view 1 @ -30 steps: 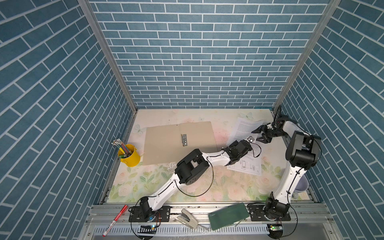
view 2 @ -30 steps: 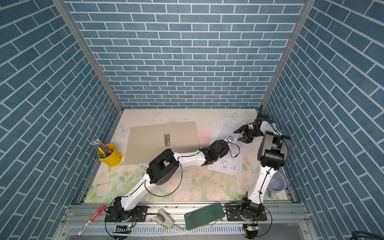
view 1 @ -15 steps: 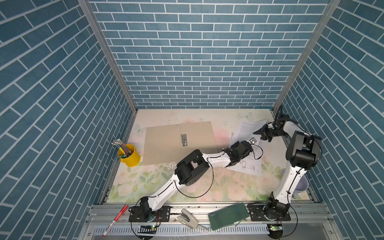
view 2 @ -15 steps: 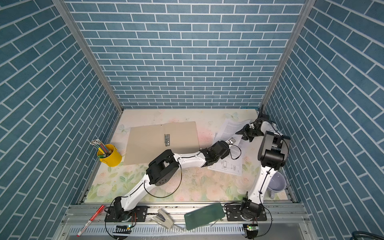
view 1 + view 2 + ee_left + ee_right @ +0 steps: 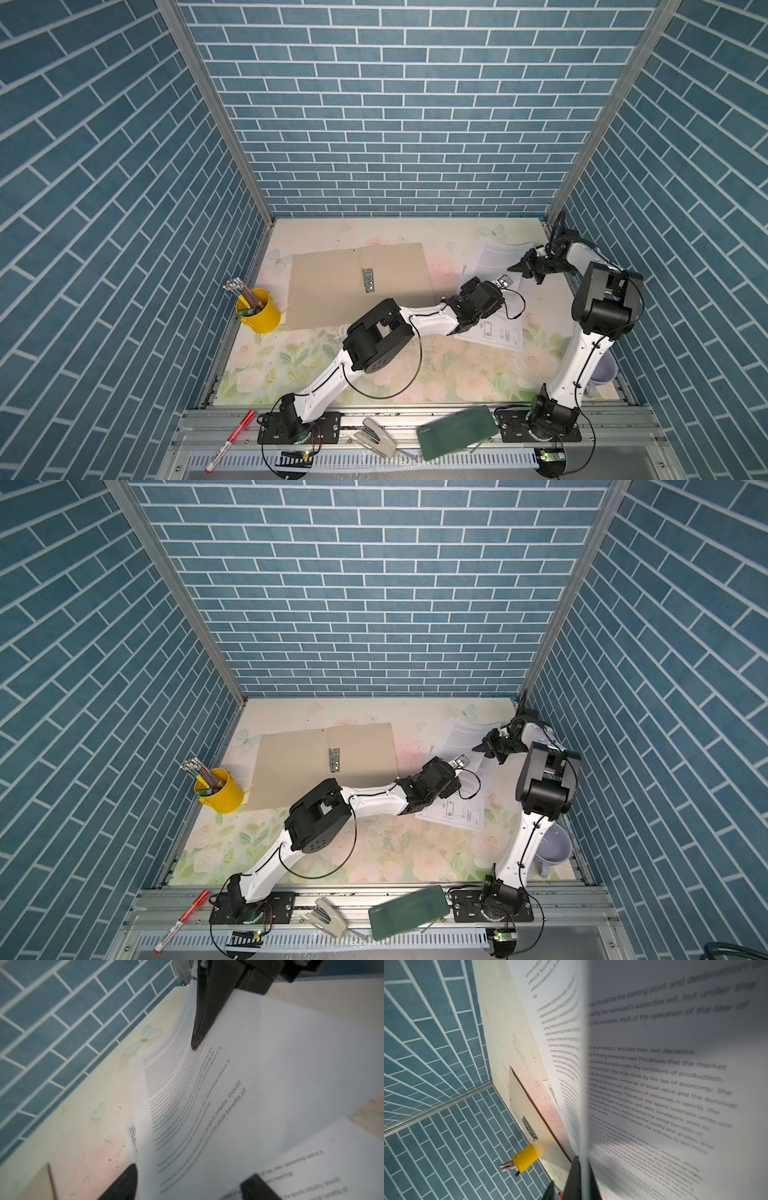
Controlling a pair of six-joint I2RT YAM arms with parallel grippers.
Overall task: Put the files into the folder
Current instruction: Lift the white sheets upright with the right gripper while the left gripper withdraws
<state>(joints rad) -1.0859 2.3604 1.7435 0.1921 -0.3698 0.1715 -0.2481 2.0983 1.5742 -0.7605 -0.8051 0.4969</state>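
The tan folder [image 5: 332, 286] lies open and flat at the middle left, its metal clip [image 5: 368, 279] at the spine. The files [image 5: 494, 255] are white sheets on the right of the table. A sheet with line drawings [image 5: 498, 332] lies nearest the front. My right gripper [image 5: 515, 268] is shut on the edge of a printed text sheet [image 5: 664, 1064], which is lifted and curved. That edge runs between its fingers [image 5: 574, 1178]. My left gripper [image 5: 192, 1184] stands open over the sheets, nothing gripped. It sits just left of the right gripper [image 5: 197, 1039].
A yellow pencil cup [image 5: 257, 309] stands left of the folder. A purple mug [image 5: 600, 370] sits at the front right. On the front rail lie a dark green case [image 5: 457, 430], a stapler [image 5: 376, 436] and a red marker [image 5: 230, 440]. Tiled walls enclose three sides.
My right gripper has shut on the text sheet's edge. My left gripper, shut a second ago, has opened and let go of the sheet.
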